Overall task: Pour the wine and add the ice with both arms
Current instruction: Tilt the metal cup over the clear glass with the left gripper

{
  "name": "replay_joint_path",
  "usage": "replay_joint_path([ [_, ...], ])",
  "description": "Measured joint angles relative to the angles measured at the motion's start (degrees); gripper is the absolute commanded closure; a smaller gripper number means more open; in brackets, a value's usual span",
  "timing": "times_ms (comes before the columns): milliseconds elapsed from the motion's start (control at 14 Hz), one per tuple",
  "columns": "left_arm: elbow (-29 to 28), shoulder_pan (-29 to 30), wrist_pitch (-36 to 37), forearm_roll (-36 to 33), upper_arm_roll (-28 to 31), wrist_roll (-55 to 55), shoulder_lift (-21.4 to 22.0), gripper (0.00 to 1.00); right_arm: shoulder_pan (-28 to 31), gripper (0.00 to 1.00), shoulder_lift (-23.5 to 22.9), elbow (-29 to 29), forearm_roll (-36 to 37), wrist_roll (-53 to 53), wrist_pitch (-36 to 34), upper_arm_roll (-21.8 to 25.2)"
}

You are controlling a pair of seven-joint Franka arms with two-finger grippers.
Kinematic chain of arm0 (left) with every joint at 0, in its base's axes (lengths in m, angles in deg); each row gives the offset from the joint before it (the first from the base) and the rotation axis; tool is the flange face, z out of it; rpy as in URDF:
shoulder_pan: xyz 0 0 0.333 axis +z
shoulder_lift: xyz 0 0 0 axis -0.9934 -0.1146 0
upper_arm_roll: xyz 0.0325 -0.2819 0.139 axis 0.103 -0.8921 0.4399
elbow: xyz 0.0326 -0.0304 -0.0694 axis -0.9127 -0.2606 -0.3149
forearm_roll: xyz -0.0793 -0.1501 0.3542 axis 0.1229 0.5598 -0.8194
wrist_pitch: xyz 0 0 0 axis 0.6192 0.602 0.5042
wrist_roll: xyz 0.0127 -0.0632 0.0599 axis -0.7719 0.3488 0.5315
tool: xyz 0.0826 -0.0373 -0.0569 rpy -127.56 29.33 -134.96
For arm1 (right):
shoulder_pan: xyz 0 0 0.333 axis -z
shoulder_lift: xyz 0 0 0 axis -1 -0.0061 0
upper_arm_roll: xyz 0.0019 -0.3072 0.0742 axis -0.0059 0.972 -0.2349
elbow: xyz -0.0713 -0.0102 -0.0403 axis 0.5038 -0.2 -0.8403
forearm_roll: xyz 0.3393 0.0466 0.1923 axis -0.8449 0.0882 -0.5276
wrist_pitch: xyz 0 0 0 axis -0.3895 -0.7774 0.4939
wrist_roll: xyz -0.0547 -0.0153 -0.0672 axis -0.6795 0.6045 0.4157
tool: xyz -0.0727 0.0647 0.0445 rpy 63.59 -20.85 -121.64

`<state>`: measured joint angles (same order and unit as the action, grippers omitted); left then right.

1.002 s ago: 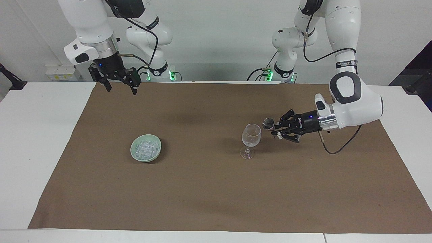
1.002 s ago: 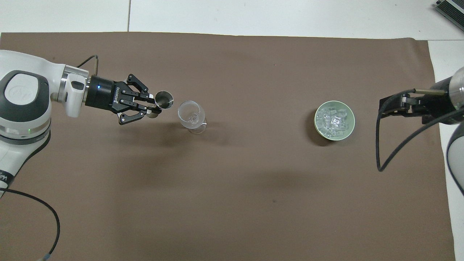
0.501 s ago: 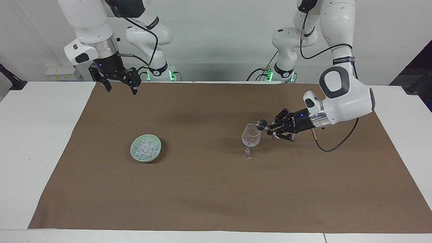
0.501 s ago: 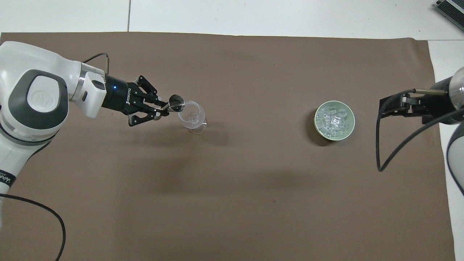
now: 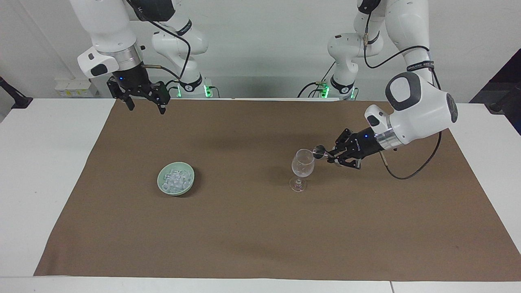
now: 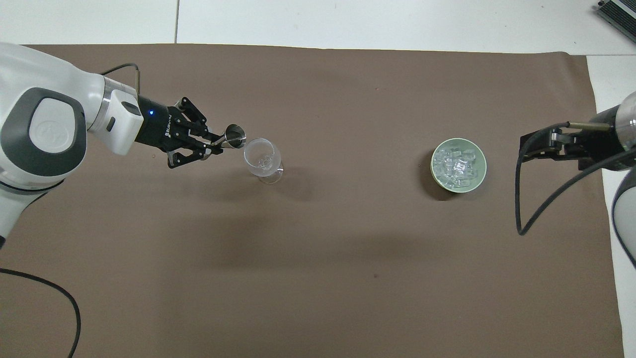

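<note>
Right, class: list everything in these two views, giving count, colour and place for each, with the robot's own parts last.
wine glass: one, clear, upright on the cloth toward the left arm's end.
metal cup: one, silver, tilted at the glass's rim.
bowl: one, pale green, toward the right arm's end.
ice: many cubes, clear, in the bowl.
cloth: one, brown, covering the table.
left pincer: black, shut on the metal cup.
right pincer: black, open, waiting over the cloth's edge.

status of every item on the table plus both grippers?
left gripper: shut on the metal jigger, beside the glass rim
metal jigger: tipped toward the glass
wine glass: upright on the brown mat
green bowl: upright, holds ice
right gripper: open, empty, waiting raised over the mat's edge
</note>
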<state>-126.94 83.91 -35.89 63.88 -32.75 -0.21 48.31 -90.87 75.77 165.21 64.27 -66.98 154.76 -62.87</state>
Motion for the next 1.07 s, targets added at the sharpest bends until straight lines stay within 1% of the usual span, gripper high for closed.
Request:
replay_joint_path([
  [215,1.5,-1.5,0.1,-3.5,-0.1,3.7,0.1,1.00,0.0,0.00,0.0,0.0,0.0,0.0,0.0,0.0],
  [859,1.9,-4.8,0.1,-10.6,0.0,5.9,0.2,1.00,0.0,0.00,0.0,0.0,0.0,0.0,0.0,0.0],
  [1074,2.3,-5.1,0.1,-12.6,-0.1,6.5,0.7,1.00,0.0,0.00,0.0,0.0,0.0,0.0,0.0,0.0],
])
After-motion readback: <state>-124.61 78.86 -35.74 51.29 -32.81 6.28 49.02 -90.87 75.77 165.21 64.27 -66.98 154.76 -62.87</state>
